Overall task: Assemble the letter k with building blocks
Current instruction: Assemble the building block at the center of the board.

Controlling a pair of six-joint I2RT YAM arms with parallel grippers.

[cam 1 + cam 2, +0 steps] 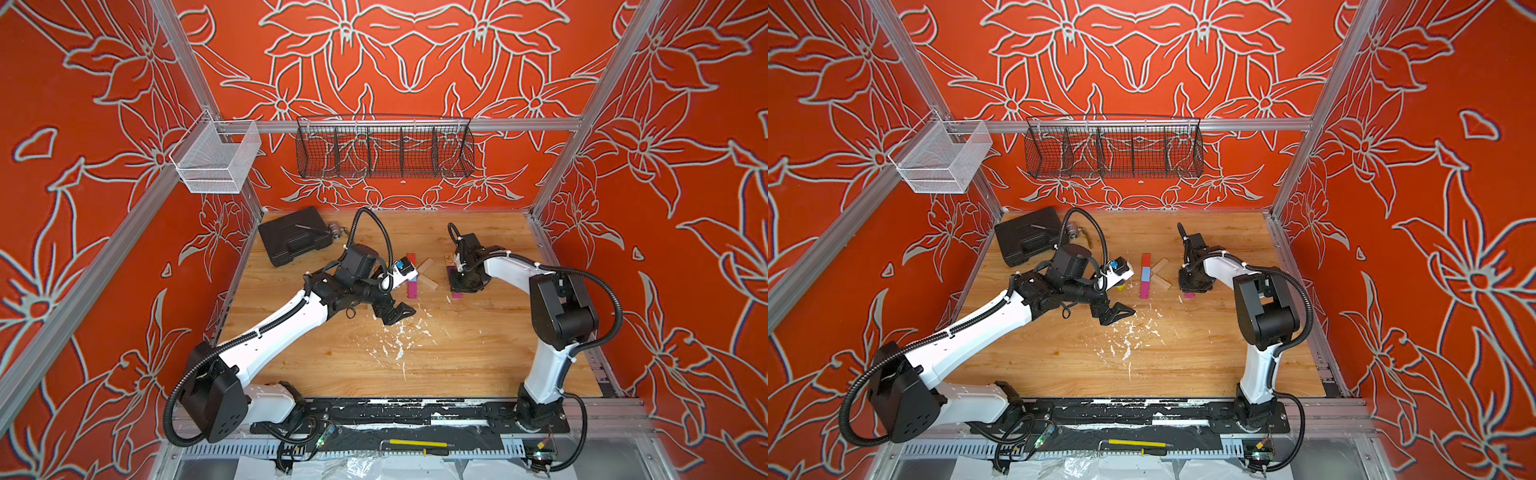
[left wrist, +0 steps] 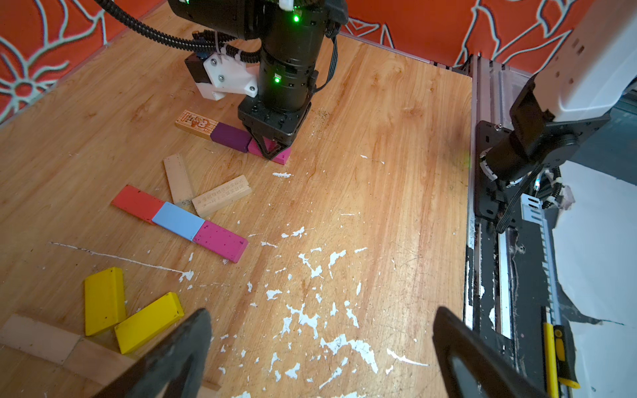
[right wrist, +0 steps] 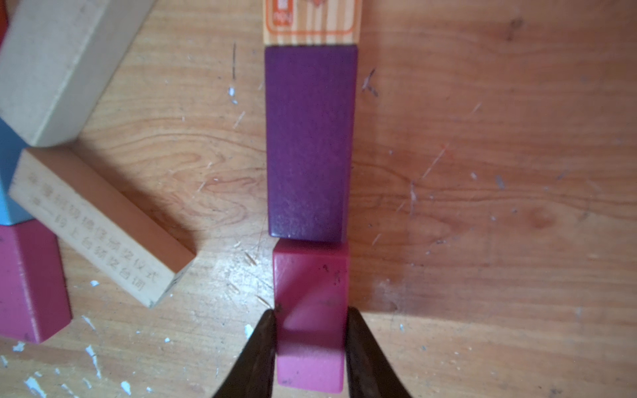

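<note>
We find the magenta block [image 3: 310, 275] flat on the table [image 1: 478, 353], right of the middle and nearer the far edge than the near one. The right gripper [image 3: 311, 313] clamps it. One finger [image 3: 258, 351] presses each long side, on the half away from the purple block [image 3: 310, 138], and the block fills the gap between them. The block's other end touches the purple block. Beyond that lies a printed block [image 3: 312, 24], so the three form one straight row end to end, which also shows in the left wrist view.

Just beside the row, toward the table's middle, we see a pale block [image 2: 178, 179] and a lettered block [image 2: 220, 194] meeting at an angle. Both reach a line made of a red block [image 2: 138, 203], a blue block [image 2: 178, 220] and a second magenta block [image 2: 220, 241], laid end to end. Past that line, two yellow blocks [image 2: 103, 299] lie touching at a corner.

The left gripper [image 1: 395, 311] sits near the table's middle, above the white flecks [image 1: 399, 345], well apart from the row. Its fingers [image 2: 182, 355] stand wide apart.
</note>
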